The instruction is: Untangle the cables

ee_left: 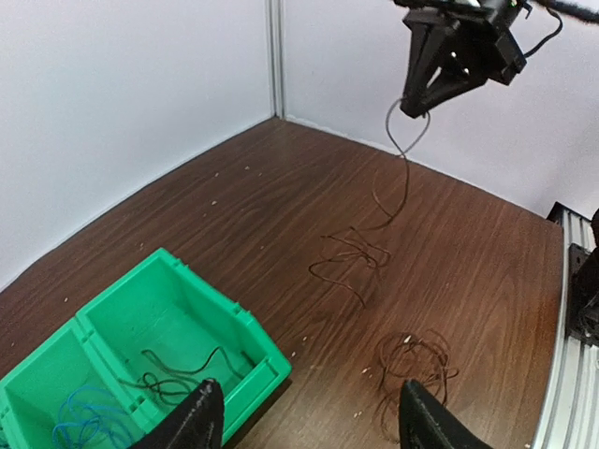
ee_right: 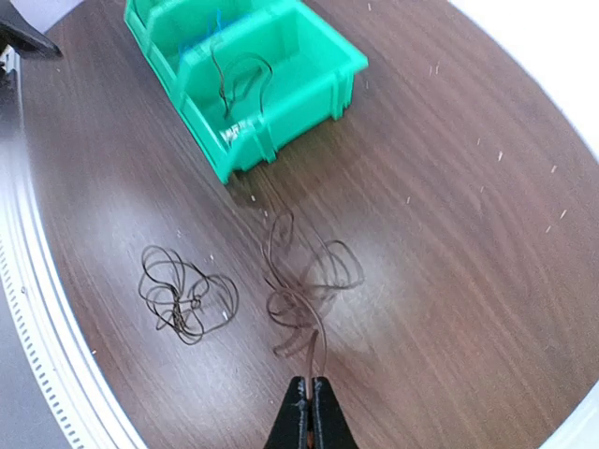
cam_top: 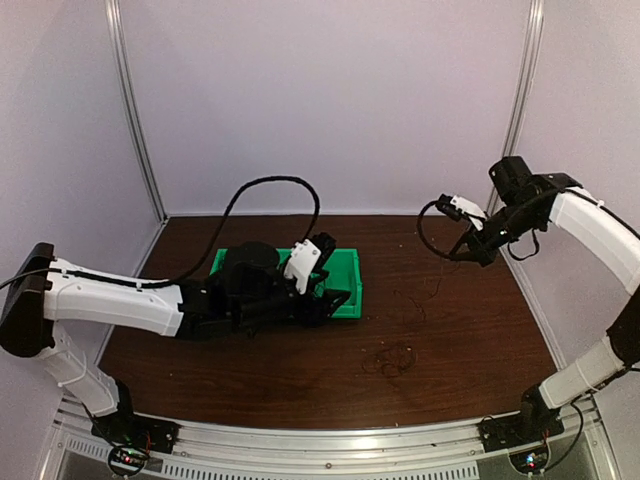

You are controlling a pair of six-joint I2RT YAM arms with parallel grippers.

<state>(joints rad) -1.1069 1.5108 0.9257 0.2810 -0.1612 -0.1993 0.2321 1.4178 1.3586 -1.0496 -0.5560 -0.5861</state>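
Nearest the rail: a small dark coil (ee_right: 182, 295) lies flat on the table (ee_right: 449, 281), apart from the other wires, with nothing touching it. Left gripper (ee_left: 309, 416): jaws spread, empty, hovering at the green bin (ee_left: 234, 323). One compartment holds a blue cable (ee_left: 80, 416), the next a black cable (ee_left: 182, 369). Farther out, right gripper (ee_right: 307, 398): raised, jaws pressed together on the end of a dark strand (ee_right: 299, 281). The strand's lower loops rest on the table near the coil but clear of it, and they cross over themselves. Risks: the pinch is on a thin end, so a pull could slip it free. Lifting straight up may cinch the crossed loops into a knot. Dragging sideways could sweep the loops into the coil and tangle the two.
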